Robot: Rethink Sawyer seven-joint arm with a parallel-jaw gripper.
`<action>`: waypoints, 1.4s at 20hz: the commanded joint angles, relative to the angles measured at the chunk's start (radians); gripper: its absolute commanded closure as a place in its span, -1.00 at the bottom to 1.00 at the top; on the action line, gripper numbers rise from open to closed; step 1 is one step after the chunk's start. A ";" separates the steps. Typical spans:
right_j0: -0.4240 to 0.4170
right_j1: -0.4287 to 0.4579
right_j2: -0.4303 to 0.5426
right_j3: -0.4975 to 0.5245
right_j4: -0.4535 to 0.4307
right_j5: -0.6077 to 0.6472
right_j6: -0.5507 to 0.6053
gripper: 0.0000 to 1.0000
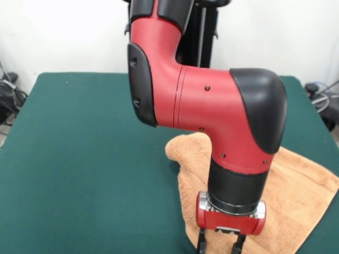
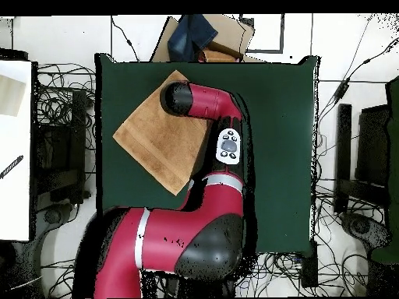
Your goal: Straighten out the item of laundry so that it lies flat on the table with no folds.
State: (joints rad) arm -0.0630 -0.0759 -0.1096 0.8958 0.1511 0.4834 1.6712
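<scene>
**One towel, one tool, one rolled edge left to flatten**

One towel (image 1: 296, 185) is all I have to work on, and it lies under and beside my tool (image 1: 221, 244) on the green bench (image 1: 79, 159). I hang low over its near part, my two fingers pointing down with a clear gap between them and nothing held, so I judge the tool open and ready to pinch cloth. From the front camera the edge just beside my wrist is humped and rolled over, which is probably why I am placed here and not over the smoother stretch on the other side of the tool. From above the towel (image 2: 152, 136) sits cornerwise, a diamond partly hidden under my arm. Count: one towel, one bench, one arm, one tool with two fingers. The fold is not yet out.
</scene>
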 commanded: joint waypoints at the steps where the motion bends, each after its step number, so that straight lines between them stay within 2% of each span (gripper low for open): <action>1: -0.001 -0.012 0.088 0.147 -0.064 0.016 0.024 -1.00; 5: 0.023 -0.203 0.067 0.342 -0.075 0.004 0.059 -1.00; 9: 0.004 -0.292 0.096 0.433 -0.080 0.007 0.049 -1.00; 16: -0.018 -0.302 0.118 0.452 -0.088 -0.006 0.044 -1.00; 19: -0.034 -0.259 0.134 0.429 -0.040 0.122 0.060 -1.00; 22: -0.041 -0.249 0.150 0.451 -0.026 0.110 0.080 -1.00; 28: -0.057 -0.232 0.183 0.463 0.018 0.166 0.103 -1.00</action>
State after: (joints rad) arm -0.0953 -0.3590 -0.0644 1.1934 0.1309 0.5106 1.6712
